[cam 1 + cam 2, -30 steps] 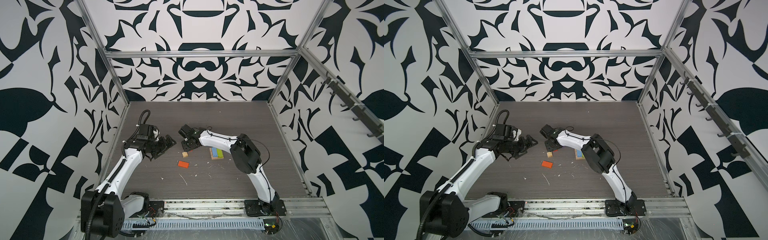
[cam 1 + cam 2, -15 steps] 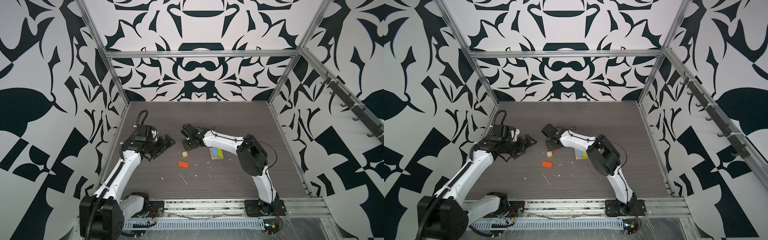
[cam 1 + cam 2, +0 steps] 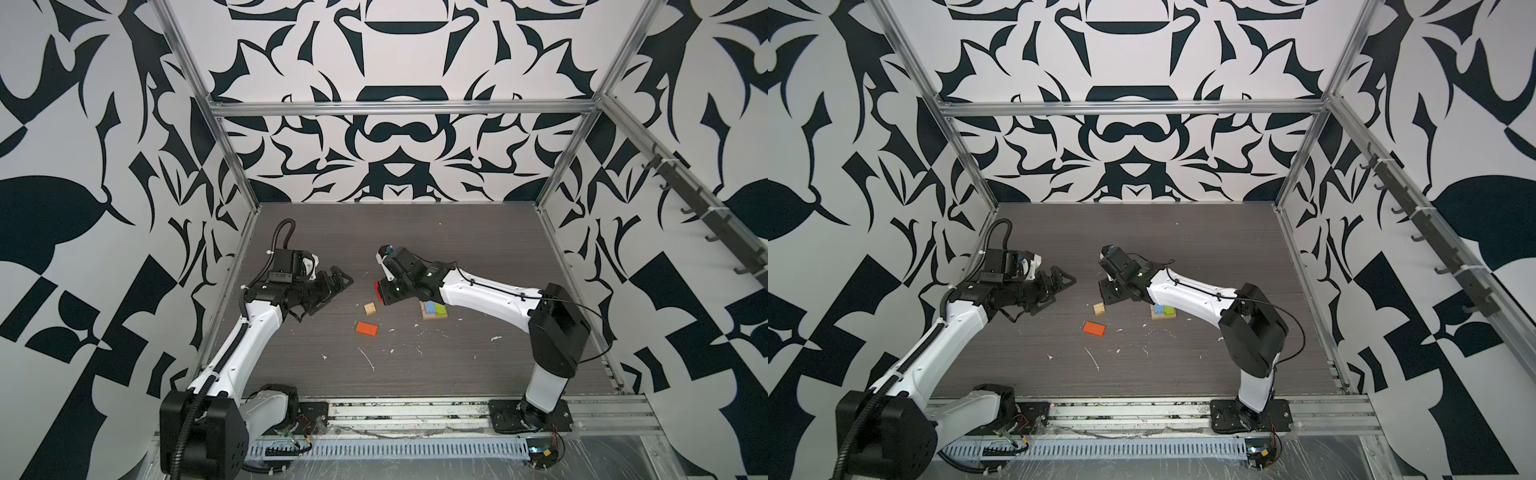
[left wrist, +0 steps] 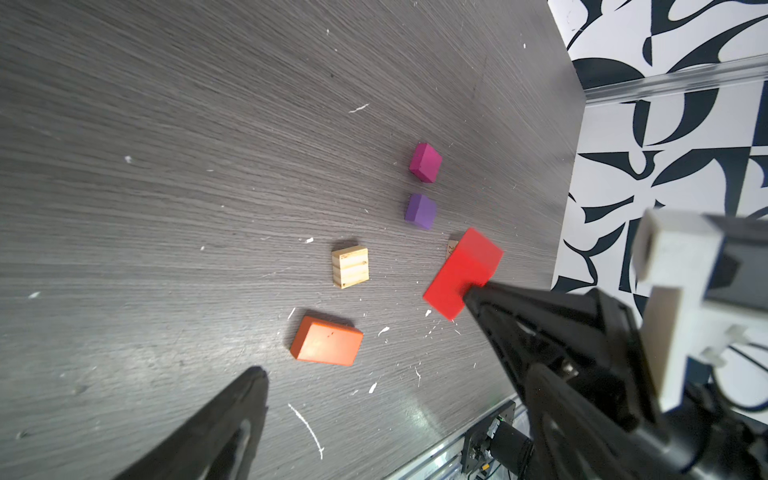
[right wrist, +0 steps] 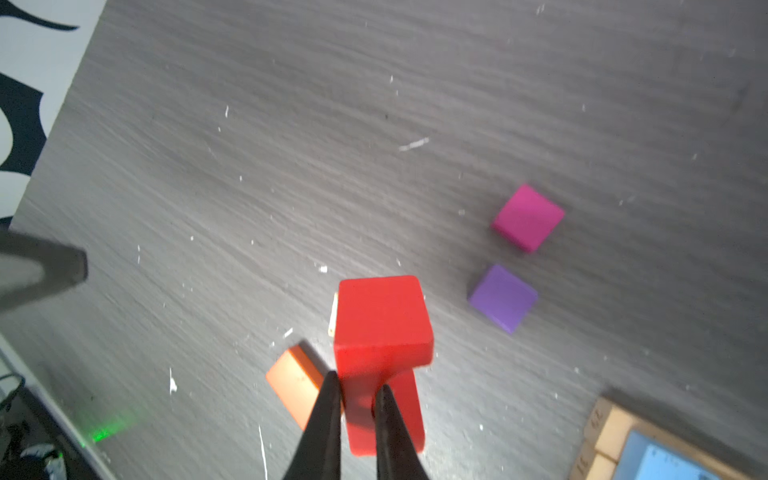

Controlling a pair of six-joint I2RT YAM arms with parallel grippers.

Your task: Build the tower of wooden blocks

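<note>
Plenty of colour on the grey wood-grain table [image 3: 457,365]! Tan plank base [image 3: 432,316], carrying a blue piece [image 3: 429,307] and a lime piece [image 3: 439,309], sits right of the striped tan cube [image 3: 370,308]. Flat orange block [image 3: 366,328] lies just in front of it. Right gripper [image 5: 357,386] clamps the glossy red arch [image 5: 382,320] beside that cube. Left gripper [image 3: 332,291] gapes wide, empty.

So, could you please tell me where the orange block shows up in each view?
In a top view: orange block near centre, below the tan cube.
In a top view: same spot.
Left wrist: whole, beside that cube.
Right wrist: partly behind the right pincer gripping the red arch.
Shared landmark: tan cube, a sliver behind the arch there.
</note>
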